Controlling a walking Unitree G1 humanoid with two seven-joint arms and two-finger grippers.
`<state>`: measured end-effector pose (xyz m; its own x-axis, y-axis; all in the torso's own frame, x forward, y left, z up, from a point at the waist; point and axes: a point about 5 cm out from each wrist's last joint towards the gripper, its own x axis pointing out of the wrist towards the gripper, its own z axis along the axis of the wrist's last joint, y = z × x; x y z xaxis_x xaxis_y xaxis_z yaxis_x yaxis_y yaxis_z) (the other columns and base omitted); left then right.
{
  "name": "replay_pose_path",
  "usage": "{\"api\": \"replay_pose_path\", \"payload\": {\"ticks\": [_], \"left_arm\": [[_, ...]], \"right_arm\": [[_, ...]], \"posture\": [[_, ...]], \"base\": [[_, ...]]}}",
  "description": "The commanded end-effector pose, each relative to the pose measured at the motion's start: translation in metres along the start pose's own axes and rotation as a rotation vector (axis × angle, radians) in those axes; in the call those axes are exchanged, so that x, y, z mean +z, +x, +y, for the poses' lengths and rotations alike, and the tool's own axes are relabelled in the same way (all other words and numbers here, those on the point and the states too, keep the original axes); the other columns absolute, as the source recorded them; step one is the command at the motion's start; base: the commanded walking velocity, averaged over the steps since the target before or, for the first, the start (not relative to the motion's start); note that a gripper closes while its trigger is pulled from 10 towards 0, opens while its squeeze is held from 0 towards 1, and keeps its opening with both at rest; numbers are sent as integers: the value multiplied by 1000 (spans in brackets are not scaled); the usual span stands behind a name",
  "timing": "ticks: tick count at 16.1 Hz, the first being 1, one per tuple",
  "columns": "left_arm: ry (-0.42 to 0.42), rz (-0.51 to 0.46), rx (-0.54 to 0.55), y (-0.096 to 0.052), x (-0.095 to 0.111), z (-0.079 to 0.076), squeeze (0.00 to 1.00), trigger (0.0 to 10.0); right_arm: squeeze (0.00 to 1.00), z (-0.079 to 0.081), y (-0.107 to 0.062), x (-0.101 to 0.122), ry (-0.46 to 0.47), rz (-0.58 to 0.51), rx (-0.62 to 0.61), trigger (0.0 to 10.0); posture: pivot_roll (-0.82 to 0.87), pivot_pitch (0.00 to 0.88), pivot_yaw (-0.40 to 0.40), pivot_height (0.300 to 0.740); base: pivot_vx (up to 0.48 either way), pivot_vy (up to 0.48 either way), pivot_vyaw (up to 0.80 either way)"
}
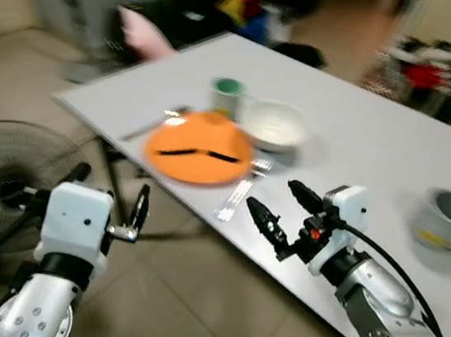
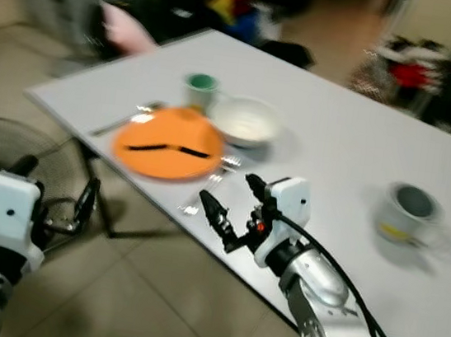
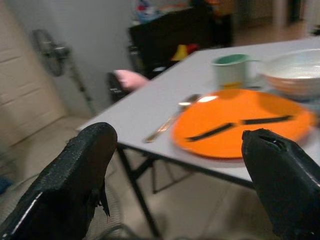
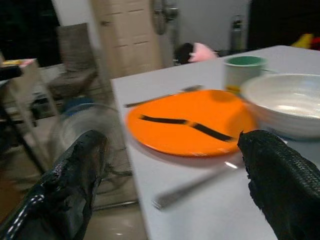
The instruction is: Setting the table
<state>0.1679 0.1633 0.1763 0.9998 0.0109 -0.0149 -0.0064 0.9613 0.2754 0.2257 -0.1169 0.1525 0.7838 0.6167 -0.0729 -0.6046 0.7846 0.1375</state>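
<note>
The orange plate [image 1: 200,147] lies near the tabletop [image 1: 364,128] edge, beside the white bowl [image 1: 274,125] and green mug [image 1: 226,94]. The head view shows a grey mug [image 1: 447,218] well apart. Right pincer [image 1: 274,207] and left pincer [image 3: 185,175] are both wide open, empty.

Both end effectors [image 1: 278,208] [image 1: 109,200] agape

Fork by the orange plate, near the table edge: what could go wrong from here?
1. The fork lies close to the table edge, with the open right pincer well above it; a nudge could push it off.
2. The orange plate also sits near that edge, so a sweep could shove it.
3. The head views are blurred, so aim may be off.
</note>
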Motion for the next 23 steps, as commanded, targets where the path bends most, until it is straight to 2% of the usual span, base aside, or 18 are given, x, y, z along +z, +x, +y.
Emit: {"api": "replay_pose_path", "payload": {"ticks": [1, 13, 15, 19, 23], "left_arm": [[-4, 9, 26, 1, 0, 3, 0, 10000], [9, 16, 13, 4, 1, 8, 0, 10000], [7, 23, 14, 4, 1, 6, 0, 10000], [3, 34, 35, 0, 1, 6, 0, 10000], [45, 5, 40, 1, 10, 10, 0, 10000]], "right_arm": [[1000, 3, 2, 1, 2, -11, 16, 10000], [1000, -1, -4, -7, 50, -20, -8, 10000], [1000, -6, -5, -5, 42, -21, -4, 10000], [1000, -6, -3, -5, 38, -16, 37, 10000], [1000, -9, -2, -2, 51, -34, 21, 10000]], "posture": [[17, 0, 5, 740], [15, 2, 40, 740], [21, 8, 30, 740], [34, 15, 13, 740], [49, 31, -1, 740]], "base": [[0, 274, 800], [0, 373, 800], [0, 369, 800], [0, 368, 800], [0, 359, 800]]}}
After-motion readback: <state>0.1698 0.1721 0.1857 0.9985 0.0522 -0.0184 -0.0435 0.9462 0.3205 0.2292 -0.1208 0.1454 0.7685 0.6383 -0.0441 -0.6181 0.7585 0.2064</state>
